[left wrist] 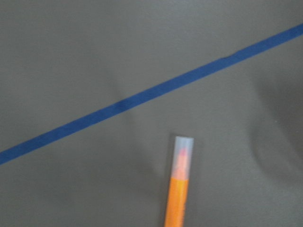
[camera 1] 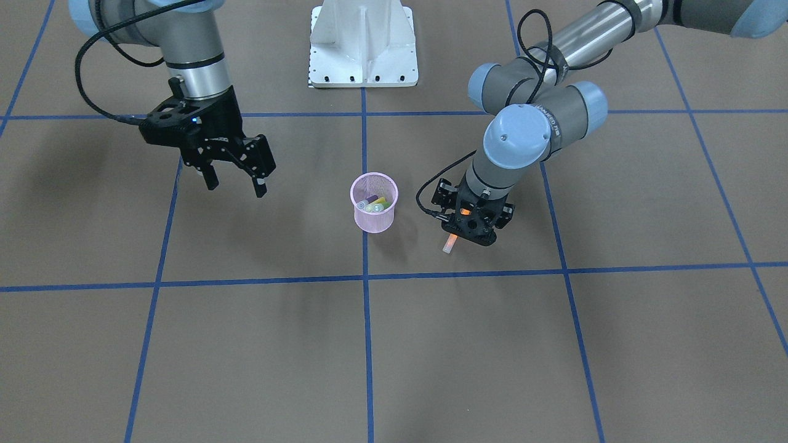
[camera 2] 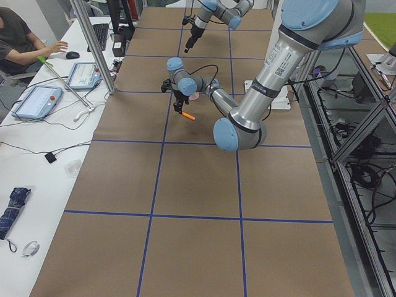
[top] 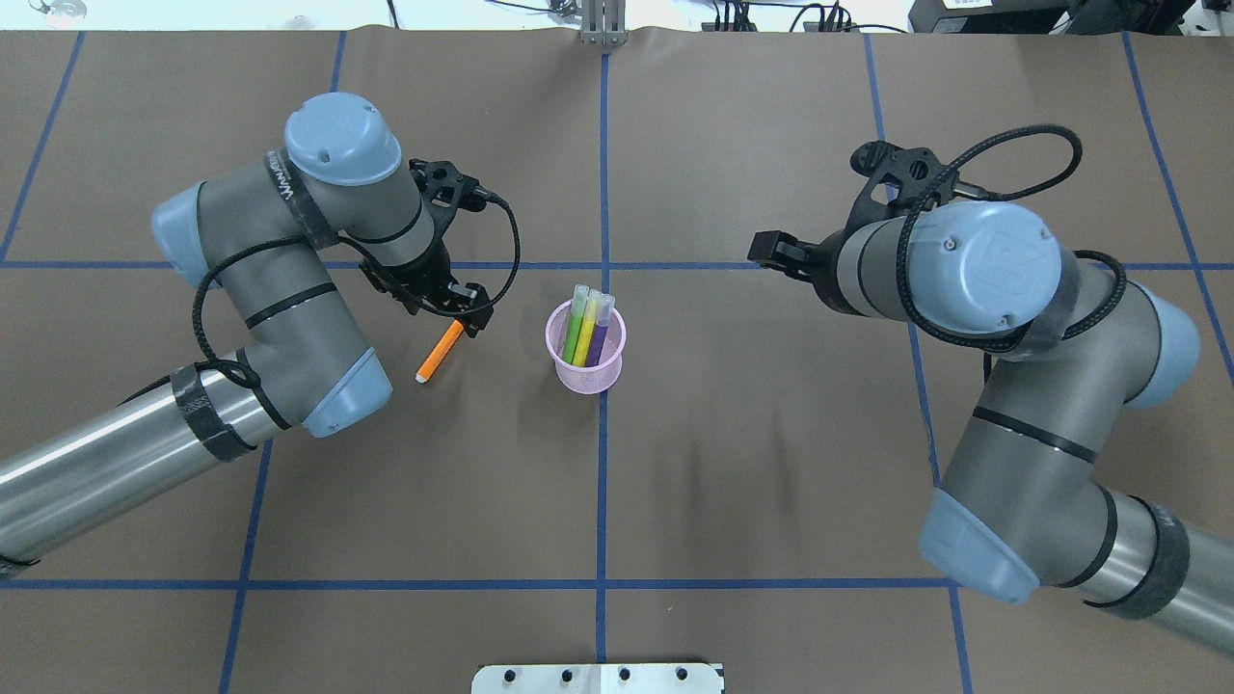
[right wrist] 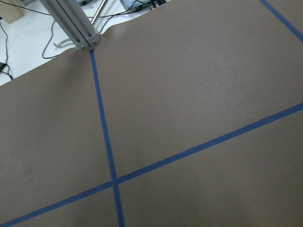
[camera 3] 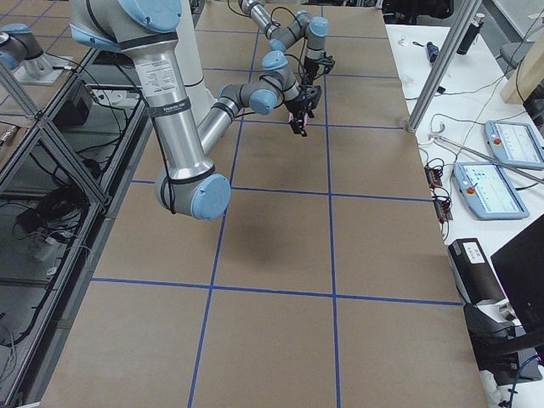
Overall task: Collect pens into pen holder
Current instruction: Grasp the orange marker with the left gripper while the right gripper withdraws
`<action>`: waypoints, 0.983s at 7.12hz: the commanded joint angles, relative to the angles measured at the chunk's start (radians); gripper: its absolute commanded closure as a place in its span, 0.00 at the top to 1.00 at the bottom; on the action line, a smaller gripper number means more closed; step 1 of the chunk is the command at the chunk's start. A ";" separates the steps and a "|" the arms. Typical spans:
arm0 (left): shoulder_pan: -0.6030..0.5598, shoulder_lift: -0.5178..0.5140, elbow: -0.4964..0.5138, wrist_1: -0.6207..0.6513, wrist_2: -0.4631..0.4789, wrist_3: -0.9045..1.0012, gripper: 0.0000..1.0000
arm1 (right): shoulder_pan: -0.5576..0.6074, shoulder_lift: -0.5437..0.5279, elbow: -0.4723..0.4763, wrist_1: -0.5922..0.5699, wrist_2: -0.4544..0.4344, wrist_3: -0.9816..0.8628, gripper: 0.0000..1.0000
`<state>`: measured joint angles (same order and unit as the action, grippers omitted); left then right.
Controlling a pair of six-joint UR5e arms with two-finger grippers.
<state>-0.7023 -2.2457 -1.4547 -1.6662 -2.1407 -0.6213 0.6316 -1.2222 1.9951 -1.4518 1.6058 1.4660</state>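
Across the brown paper-covered table (top: 771, 434), marked off in squares by blue tape, two grey arms with pale blue joints are posed. The left arm (top: 289, 318) is folded at the elbow, wrist turned down, its black two-finger left gripper (top: 470, 320) low over the table at the plain end of the orange marker-like pen (top: 439, 354). The gripper body hides the fingertips, so whether they clasp the pen cannot be told. The right arm (top: 1012, 405) is likewise folded. Its black right gripper (camera 1: 237, 188) is raised above the table, fingers spread apart, released. One small round pink wire-mesh pen holder (top: 584, 381) stands upright on the centre tape line between the arms. Pens counted: four. Three stand in the holder, pale caps up: green pen (top: 576, 333), yellow pen (top: 587, 333), purple pen (top: 599, 337). The orange one is outside, near the holder on the robot's left, not touching it.
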 commanded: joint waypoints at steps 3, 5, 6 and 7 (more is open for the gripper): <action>-0.003 -0.071 0.123 0.026 -0.010 0.107 0.77 | 0.137 -0.100 0.001 0.004 0.166 -0.190 1.00; -0.002 -0.072 0.137 0.025 -0.008 0.107 0.67 | 0.135 -0.099 0.001 0.005 0.166 -0.190 1.00; 0.001 -0.072 0.143 0.023 -0.008 0.107 0.64 | 0.137 -0.099 0.001 0.005 0.164 -0.188 1.00; 0.001 -0.074 0.143 0.023 -0.010 0.107 0.60 | 0.138 -0.099 0.001 0.005 0.166 -0.188 1.00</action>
<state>-0.7022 -2.3180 -1.3143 -1.6423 -2.1495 -0.5144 0.7684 -1.3205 1.9957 -1.4467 1.7709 1.2777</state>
